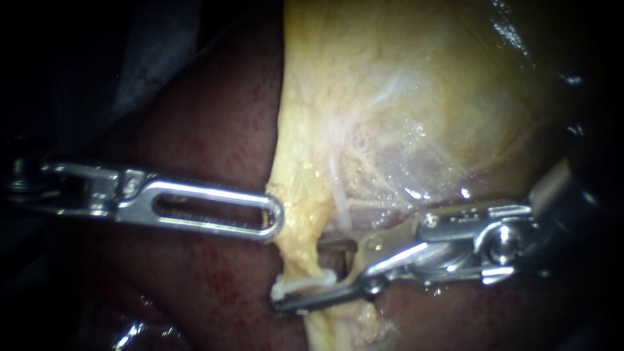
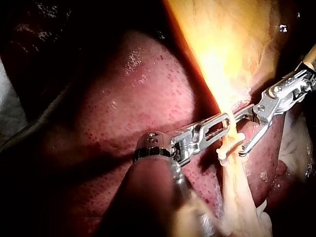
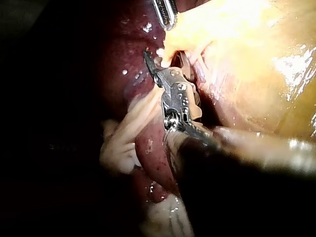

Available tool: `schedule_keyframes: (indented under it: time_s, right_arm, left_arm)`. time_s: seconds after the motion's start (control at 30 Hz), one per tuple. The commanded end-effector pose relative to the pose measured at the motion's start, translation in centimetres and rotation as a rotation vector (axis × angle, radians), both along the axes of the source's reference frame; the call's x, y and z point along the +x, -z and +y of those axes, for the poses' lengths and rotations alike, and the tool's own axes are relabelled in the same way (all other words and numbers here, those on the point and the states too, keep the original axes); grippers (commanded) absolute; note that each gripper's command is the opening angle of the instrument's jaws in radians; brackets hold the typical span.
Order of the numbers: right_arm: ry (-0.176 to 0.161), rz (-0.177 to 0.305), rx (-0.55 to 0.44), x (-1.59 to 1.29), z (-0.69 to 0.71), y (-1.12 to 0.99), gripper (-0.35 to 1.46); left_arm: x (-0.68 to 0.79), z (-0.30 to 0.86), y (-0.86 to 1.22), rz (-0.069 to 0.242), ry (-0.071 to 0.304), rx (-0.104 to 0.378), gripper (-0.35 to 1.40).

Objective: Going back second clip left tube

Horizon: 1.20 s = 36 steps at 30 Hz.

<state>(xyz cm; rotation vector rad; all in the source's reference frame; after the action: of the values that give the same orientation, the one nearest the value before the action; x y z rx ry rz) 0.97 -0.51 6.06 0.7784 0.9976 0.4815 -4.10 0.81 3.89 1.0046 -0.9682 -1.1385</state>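
Below the gallbladder, your right instrument is holding its claw wide open astride the clip on the soft, slippery left tube; your left instrument is pinching the fatty edge, which is looking like the safer hold.

1. Silver slotted-tip left instrument mid-frame, tip touching yellow fatty tissue strand.
2. Silver right instrument, jaws apart, straddling the strand.
3. Small white clip on strand.
4. Dark red liver underneath.
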Motion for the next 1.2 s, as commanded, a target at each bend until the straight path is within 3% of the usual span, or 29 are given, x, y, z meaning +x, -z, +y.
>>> schedule_keyframes:
  time_s: [0.03, 0.23, 0.47, 0.7, 1.03, 1.2]
  right_arm:
    - [0.005, 0.003, 0.0, -0.06, 0.0, 0.02, 0.56]
    - [-0.004, 0.005, -0.004, -0.38, 0.04, 0.12, 0.56]
    - [-0.062, -0.014, 0.012, -0.9, 0.28, 0.38, 0.56]
    - [-0.095, -0.023, -0.02, -1.27, 0.51, 0.53, 0.57]
    - [-0.105, -0.025, -0.039, -1.33, 0.55, 0.55, 0.58]
    - [-0.105, -0.025, -0.039, -1.34, 0.55, 0.55, 0.58]
  left_arm:
    - [0.0, 0.0, 0.0, 0.0, 0.0, 0.0, -0.35]
    - [0.0, 0.0, 0.0, -0.001, -0.002, 0.0, -0.35]
    - [0.01, 0.01, -0.03, -0.001, -0.003, 0.0, -0.35]
    - [-0.01, 0.0, -0.06, -0.002, -0.005, -0.001, -0.35]
    - [-0.02, 0.0, -0.08, -0.001, -0.004, -0.002, -0.35]
    - [-0.12, -0.02, -0.21, 0.001, -0.007, -0.007, -0.35]
